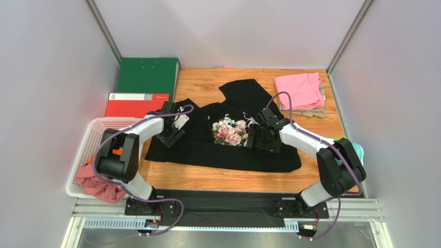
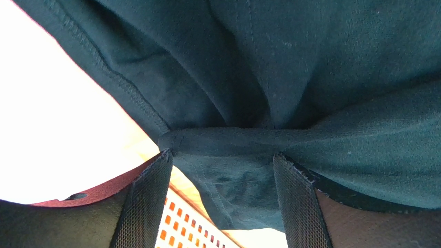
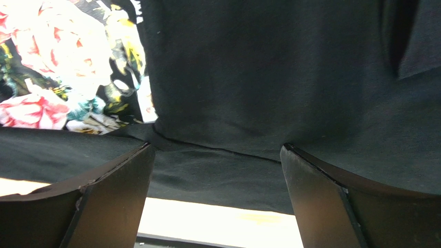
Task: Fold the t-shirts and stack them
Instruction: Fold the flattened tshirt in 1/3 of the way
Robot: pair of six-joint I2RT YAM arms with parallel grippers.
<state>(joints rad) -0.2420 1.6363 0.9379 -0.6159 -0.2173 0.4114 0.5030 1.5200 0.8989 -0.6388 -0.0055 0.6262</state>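
**Top view.** The black t-shirt (image 1: 228, 150) lies spread on the wooden counter (image 1: 207, 178) and is not yet folded. A folded pink t-shirt (image 1: 299, 89) rests on a beige t-shirt (image 1: 317, 111) in the far right corner. A dusty-rose t-shirt (image 1: 101, 186) sits in the white basket (image 1: 96, 135). The risk I see is that the two arms stand at unequal places on the shirt, so a lift could pull the cloth crooked and give a skewed fold. The left arm reaches forward and inward, with the left end effector (image 1: 171, 135) low at the shirt's left edge. The right arm also bends inward, with the right end effector (image 1: 261, 138) over the chest, just right of the rose print (image 1: 229, 132).

**Left wrist view.** The fingers (image 2: 147, 201) stand spread with a ridge of the dark cloth between them, not pinched. If they close on this thin hem alone, the cloth may slip out when it is raised.

**Right wrist view.** The fingers (image 3: 321, 206) are wide apart, close above flat black cloth beside the print, and hold nothing. Flat cloth gives little to pinch, so closing here might catch only the top layer, or nothing at all.
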